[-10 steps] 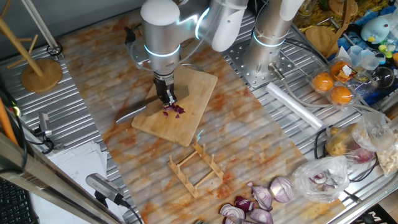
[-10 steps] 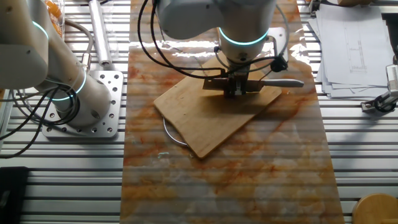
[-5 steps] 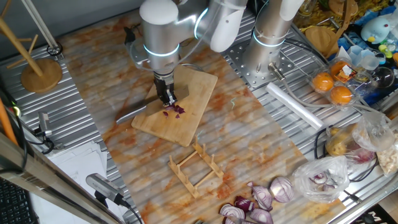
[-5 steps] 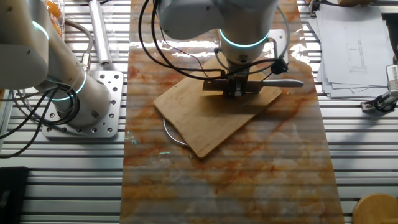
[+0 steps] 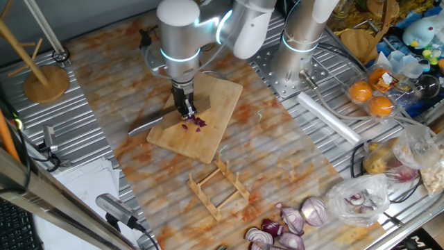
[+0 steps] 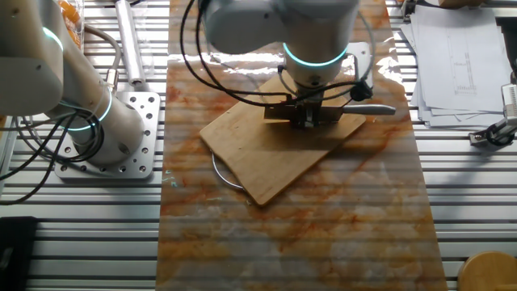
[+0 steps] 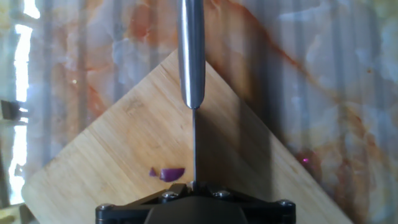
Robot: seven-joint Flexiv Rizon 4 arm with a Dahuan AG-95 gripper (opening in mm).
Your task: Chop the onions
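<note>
Gripping a knife (image 7: 191, 56), the gripper (image 5: 185, 109) is still beside the onions (image 5: 195, 123); no writing legible.

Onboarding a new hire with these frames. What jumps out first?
The end effector, shut on a knife, stands over a bamboo cutting board at mid-table, with the onions, a small purple cluster, right beside the blade. Next, the halved red onions piled at the near table edge, past a small wooden rack. In the hand view the blade runs edge-on up the board, two purple scraps to its left.
</note>
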